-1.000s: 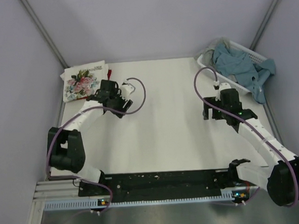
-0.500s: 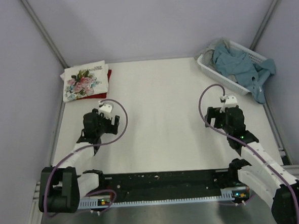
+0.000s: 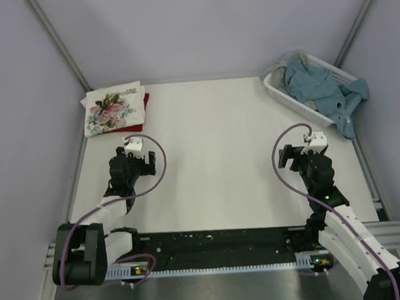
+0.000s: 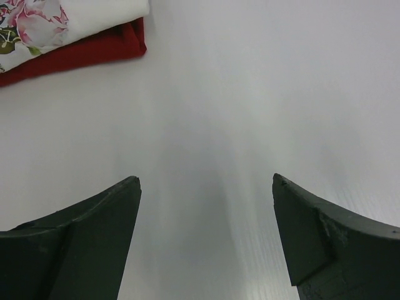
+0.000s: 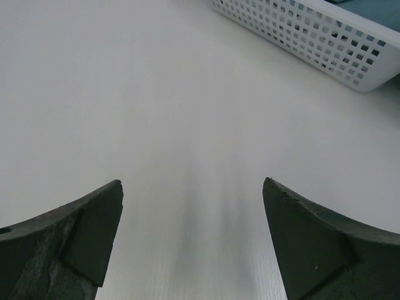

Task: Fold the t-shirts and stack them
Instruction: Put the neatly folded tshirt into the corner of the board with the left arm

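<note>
The white floral t-shirt [image 3: 113,108] lies folded at the table's back left, on top of the folded dark red t-shirt [image 3: 145,99], whose edge shows at the right. Both show at the top left of the left wrist view, the white one [image 4: 56,15] over the red one [image 4: 81,53]. My left gripper [image 3: 134,154] is open and empty over bare table, near of the stack [image 4: 206,187]. My right gripper [image 3: 302,149] is open and empty over bare table, near and left of the basket [image 5: 192,187].
A white slotted basket [image 3: 281,94] stands at the back right with blue-grey cloth [image 3: 322,88] piled in it and hanging over its rim; its wall shows in the right wrist view [image 5: 312,37]. Grey walls enclose the table.
The left arm has drawn back a little toward its base. The left gripper is still near the folded stack; the right gripper is still near the basket. The stack has not moved.
</note>
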